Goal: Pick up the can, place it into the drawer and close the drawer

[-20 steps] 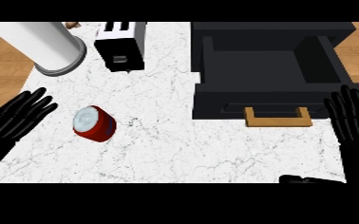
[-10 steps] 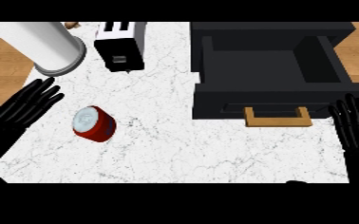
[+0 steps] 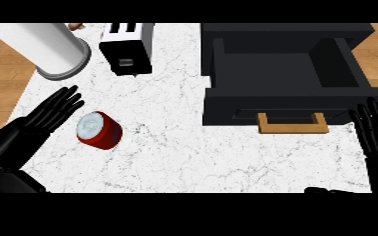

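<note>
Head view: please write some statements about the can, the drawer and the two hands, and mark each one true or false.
1. The can lies inside the drawer. False: it lies on the white counter, left of the drawer.
2. The drawer is pulled open. True.
3. The left hand is curled round the can. False: its fingers are straight, beside the can.
4. The drawer has a wooden handle. True.
5. The right hand shows at the view's right edge, near the drawer's front. True.
</note>
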